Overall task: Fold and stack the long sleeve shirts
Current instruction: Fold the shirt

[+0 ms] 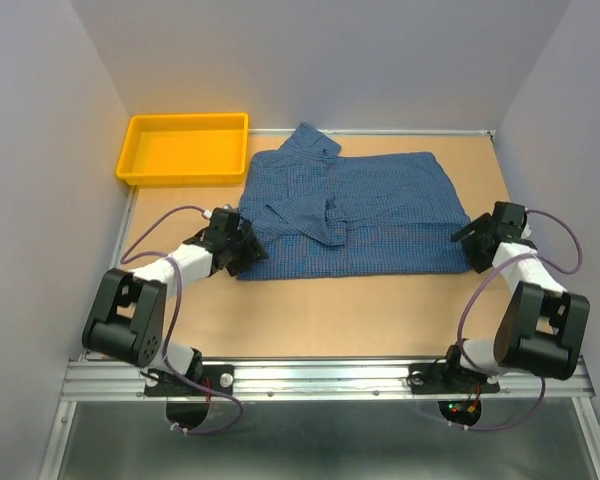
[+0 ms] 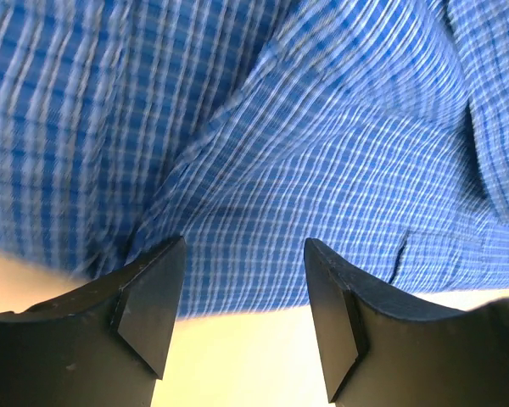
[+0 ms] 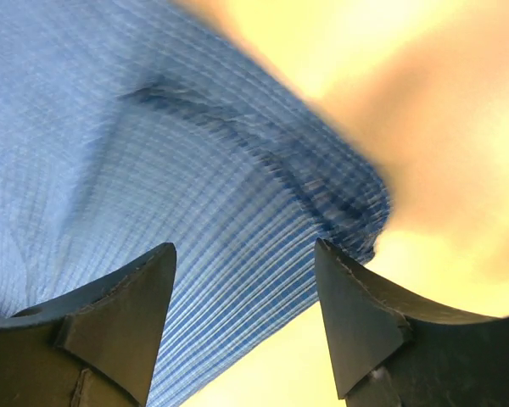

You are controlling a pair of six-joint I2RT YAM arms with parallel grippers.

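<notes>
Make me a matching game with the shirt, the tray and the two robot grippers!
Things:
1. shirt
2. tray
3. left gripper
4. right gripper

Clues:
A. open, at the right edge of the cloth
B. yellow, at the far left
C. open, at the near left corner of the cloth
D. blue checks, lying in the middle

Pairs: 1-D, 2-B, 3-C, 4-A

This is a robotics lab test cell. Plain grey walls [image 1: 40, 150] box in a wooden tabletop [image 1: 330, 320], with an aluminium rail [image 1: 320, 378] along its near edge and a yellow bin [image 1: 185, 150] far left.
</notes>
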